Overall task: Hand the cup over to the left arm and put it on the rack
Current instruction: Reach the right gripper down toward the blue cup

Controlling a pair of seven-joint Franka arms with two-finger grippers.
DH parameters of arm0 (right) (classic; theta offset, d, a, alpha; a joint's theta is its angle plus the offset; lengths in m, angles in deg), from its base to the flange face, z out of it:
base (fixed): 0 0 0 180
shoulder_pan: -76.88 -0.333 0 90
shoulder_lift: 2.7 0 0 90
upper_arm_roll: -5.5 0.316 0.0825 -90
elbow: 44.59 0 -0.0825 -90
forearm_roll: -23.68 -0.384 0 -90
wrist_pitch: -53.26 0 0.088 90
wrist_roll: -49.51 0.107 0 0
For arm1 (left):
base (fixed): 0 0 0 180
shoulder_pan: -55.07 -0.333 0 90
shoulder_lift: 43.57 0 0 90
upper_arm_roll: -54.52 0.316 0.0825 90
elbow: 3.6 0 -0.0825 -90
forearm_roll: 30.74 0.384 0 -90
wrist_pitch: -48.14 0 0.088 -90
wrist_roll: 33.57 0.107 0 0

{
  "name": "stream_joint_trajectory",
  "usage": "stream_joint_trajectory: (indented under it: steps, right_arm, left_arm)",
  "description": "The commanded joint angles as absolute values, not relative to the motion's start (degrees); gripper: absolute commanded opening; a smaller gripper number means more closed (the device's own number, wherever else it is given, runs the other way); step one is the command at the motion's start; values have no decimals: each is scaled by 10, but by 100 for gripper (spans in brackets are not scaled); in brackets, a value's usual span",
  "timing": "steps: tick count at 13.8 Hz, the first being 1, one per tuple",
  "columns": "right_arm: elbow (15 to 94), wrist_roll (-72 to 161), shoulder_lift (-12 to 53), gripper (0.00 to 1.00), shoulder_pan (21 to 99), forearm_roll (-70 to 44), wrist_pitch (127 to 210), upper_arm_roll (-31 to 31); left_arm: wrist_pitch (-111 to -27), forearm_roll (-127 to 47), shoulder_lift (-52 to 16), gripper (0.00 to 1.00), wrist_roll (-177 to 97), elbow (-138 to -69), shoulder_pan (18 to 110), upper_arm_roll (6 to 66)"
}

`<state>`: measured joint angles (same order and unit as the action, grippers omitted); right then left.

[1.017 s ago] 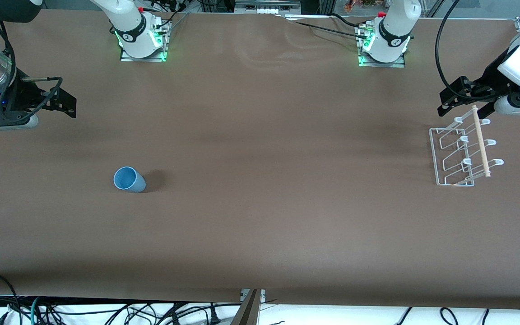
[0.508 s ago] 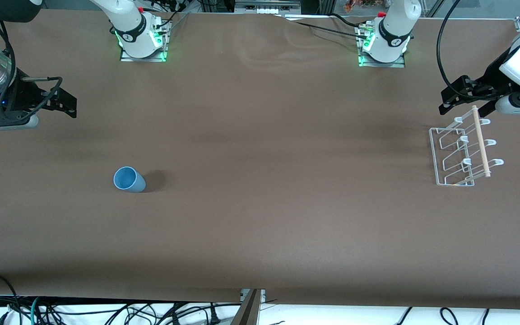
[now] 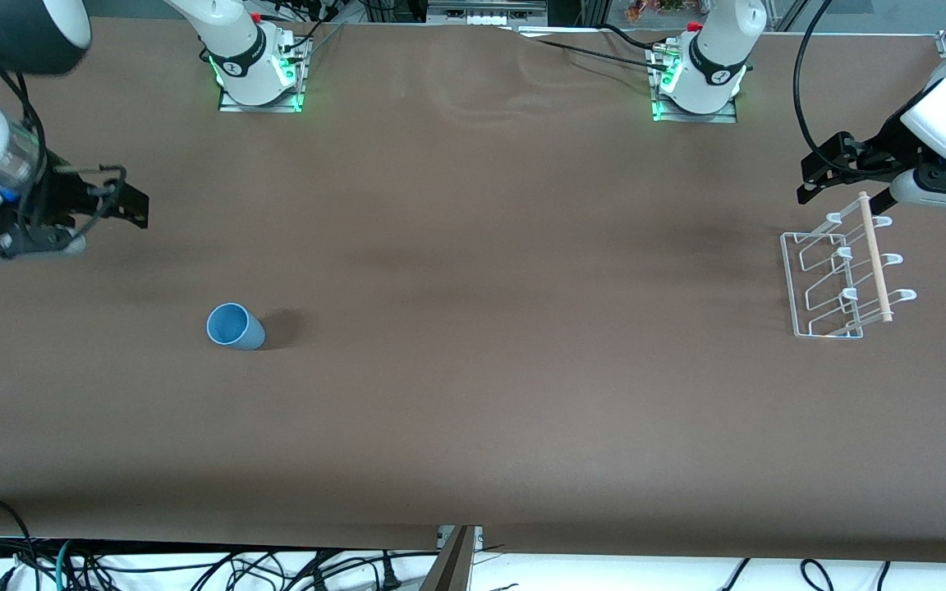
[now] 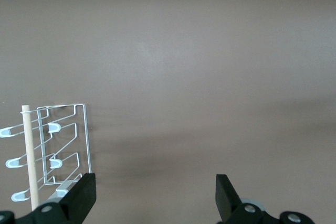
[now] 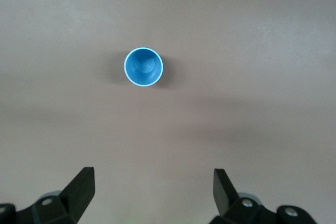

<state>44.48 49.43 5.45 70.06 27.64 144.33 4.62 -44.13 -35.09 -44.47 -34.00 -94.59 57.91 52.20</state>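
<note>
The light-blue cup point(image 3: 235, 327) stands upright, mouth up, on the brown table toward the right arm's end; it also shows in the right wrist view point(image 5: 143, 66). My right gripper point(image 3: 130, 203) is open and empty, in the air over the table's edge at that end, well apart from the cup; its jaws point(image 5: 154, 187) frame bare table. The white wire rack point(image 3: 838, 279) with its wooden dowel stands at the left arm's end and shows in the left wrist view point(image 4: 58, 150). My left gripper point(image 3: 819, 175) is open and empty over the table beside the rack.
The two arm bases point(image 3: 255, 70) point(image 3: 699, 78) stand along the table's edge farthest from the front camera. Cables point(image 3: 194, 566) lie below the table's near edge. The brown table point(image 3: 489, 328) is bare between cup and rack.
My right gripper has shifted a little toward the cup and the table's middle. My left gripper has stayed almost still beside the rack. The cup and the rack have not moved.
</note>
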Motion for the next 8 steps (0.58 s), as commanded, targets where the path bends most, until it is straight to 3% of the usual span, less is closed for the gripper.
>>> stream_joint_trajectory:
  steps: [1, 8]
  right_arm:
    - [428, 487, 96, 100, 717, 276, 1461, 49]
    - [440, 465, 183, 100, 734, 274, 1545, 49]
  left_arm:
    - [-436, -338, -433, 100, -325, -934, 577, 520]
    - [-436, -340, -428, 100, -325, -932, 564, 525]
